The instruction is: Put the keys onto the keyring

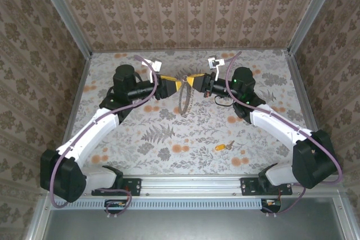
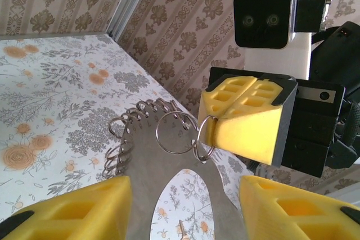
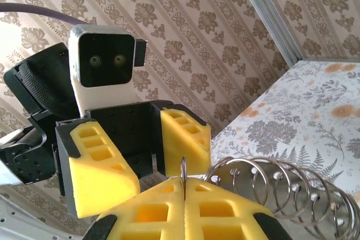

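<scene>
key [image 1: 223,146] lies apart; right gripper [image 2: 209,134] pinches keyring [image 2: 151,164].

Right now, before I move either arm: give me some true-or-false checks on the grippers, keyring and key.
1. The right gripper is shut on a ring of the keyring. True.
2. The key hangs on the keyring. False: it lies on the table, by the right arm.
3. The left gripper has its fingers apart. True.
4. The keyring lies flat on the table. False: it is held up between the two grippers.
</scene>
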You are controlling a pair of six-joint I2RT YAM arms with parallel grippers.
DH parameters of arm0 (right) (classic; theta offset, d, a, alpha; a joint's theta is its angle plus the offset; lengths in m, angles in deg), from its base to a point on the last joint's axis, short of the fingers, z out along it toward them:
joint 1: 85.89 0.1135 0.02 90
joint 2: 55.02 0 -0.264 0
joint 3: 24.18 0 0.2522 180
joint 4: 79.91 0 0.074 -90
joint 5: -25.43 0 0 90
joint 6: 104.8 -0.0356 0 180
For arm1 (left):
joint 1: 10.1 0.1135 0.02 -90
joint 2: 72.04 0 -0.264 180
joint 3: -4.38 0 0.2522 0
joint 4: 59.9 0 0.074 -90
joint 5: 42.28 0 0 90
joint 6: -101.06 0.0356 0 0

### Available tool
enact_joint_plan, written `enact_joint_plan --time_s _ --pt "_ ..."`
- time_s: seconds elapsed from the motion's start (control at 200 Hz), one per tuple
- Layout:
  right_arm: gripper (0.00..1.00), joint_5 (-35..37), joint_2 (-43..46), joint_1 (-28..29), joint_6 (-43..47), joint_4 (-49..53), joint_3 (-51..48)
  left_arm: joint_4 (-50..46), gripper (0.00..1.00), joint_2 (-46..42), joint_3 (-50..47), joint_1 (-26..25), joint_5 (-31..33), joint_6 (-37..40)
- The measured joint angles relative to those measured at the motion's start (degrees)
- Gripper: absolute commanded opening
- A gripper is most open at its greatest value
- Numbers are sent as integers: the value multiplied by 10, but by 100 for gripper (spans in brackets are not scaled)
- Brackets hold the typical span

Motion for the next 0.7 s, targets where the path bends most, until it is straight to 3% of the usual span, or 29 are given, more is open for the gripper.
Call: enact_joint_plan --time_s 0.7 --pt "0 -4 -26 0 -9 -25 -5 76 47 34 1 -12 0 -38"
